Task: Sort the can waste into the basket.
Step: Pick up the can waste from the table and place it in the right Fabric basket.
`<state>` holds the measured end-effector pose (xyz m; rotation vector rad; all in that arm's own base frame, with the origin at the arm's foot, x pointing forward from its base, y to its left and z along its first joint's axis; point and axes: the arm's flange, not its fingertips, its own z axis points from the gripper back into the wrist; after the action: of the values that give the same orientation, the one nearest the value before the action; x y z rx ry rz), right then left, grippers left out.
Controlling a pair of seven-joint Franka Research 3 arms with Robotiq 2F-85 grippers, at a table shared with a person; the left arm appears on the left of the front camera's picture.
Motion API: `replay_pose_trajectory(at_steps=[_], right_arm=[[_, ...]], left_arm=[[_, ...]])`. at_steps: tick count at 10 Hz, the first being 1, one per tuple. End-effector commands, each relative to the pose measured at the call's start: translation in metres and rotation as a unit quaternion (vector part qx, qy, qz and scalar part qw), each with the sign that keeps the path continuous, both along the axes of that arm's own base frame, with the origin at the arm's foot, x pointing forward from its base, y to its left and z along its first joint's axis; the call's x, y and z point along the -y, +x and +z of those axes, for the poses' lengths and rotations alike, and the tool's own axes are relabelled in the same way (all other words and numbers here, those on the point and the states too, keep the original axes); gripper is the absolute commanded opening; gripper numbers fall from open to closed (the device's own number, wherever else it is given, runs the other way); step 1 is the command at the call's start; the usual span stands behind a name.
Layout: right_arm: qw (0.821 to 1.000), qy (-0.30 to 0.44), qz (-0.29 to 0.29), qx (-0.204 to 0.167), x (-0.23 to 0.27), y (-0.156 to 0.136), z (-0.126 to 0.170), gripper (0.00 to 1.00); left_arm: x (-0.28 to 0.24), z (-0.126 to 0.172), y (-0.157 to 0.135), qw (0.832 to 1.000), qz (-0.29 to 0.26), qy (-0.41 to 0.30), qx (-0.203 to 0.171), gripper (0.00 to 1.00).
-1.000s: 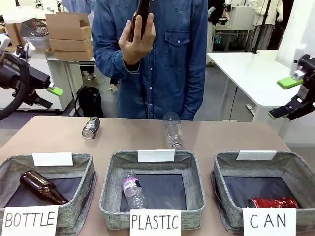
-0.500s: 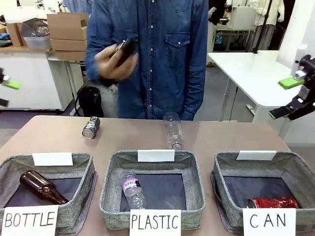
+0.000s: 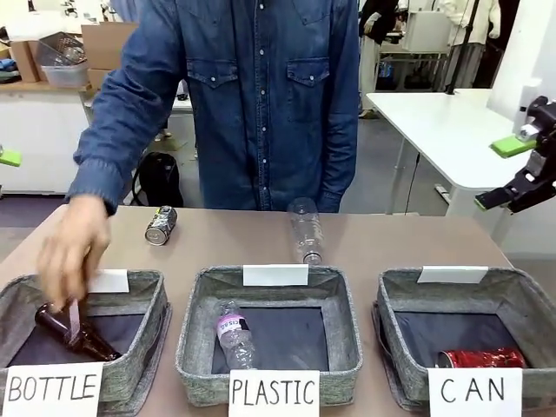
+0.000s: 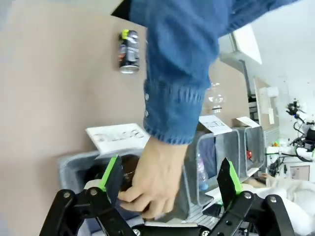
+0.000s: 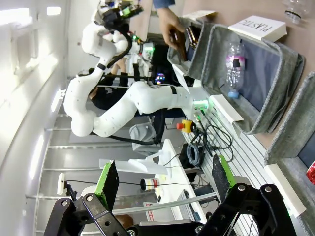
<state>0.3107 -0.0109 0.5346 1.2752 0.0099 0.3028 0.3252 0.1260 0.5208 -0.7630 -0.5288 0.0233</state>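
Observation:
A dark black-silver can (image 3: 161, 224) lies on its side on the far left of the table, also seen in the left wrist view as the dark can (image 4: 129, 49). The red can (image 3: 482, 357) lies inside the grey basket (image 3: 452, 288) signed "CAN" at the right. My right gripper (image 3: 502, 172) hangs open in the air above and beyond that basket's right side; in its wrist view the right gripper (image 5: 164, 176) is wide and holds nothing. My left gripper (image 4: 171, 169) is open high over the table's left end, and one of its green pads (image 3: 9, 157) shows at the picture edge.
A person's hand (image 3: 71, 252) reaches into the "BOTTLE" basket (image 3: 130, 347) with a brown bottle (image 3: 74, 332) below it. The "PLASTIC" basket (image 3: 195, 347) holds a clear bottle (image 3: 233, 333). Another clear bottle (image 3: 304, 228) lies on the table behind it.
The person's hand came down from chest height with a brown bottle to the "BOTTLE" basket. My left gripper drew away to the left edge. The right arm stayed put.

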Motion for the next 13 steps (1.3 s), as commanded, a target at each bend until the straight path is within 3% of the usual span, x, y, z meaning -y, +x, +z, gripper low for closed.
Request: replay_pose_trajectory(at_steps=[1,2,4,11,13], right_arm=[[1.000,-0.001,0.006,0.007,0.002,0.000,0.001,1.00],[1.000,-0.001,0.006,0.007,0.002,0.000,0.001,1.00],[1.000,-0.001,0.006,0.007,0.002,0.000,0.001,1.00],[1.000,-0.001,0.006,0.007,0.002,0.000,0.001,1.00],[1.000,-0.001,0.006,0.007,0.002,0.000,0.001,1.00]], left_arm=[[-0.052,0.025,-0.046,0.998,0.013,0.017,-0.052,1.00],[-0.074,0.029,-0.064,0.997,0.041,0.003,-0.071,1.00],[-0.093,0.019,-0.071,0.996,0.029,-0.023,-0.084,1.00],[-0.072,0.018,-0.050,0.995,0.003,0.007,-0.103,1.00],[-0.034,0.015,-0.010,0.995,-0.018,0.029,-0.094,1.00]])
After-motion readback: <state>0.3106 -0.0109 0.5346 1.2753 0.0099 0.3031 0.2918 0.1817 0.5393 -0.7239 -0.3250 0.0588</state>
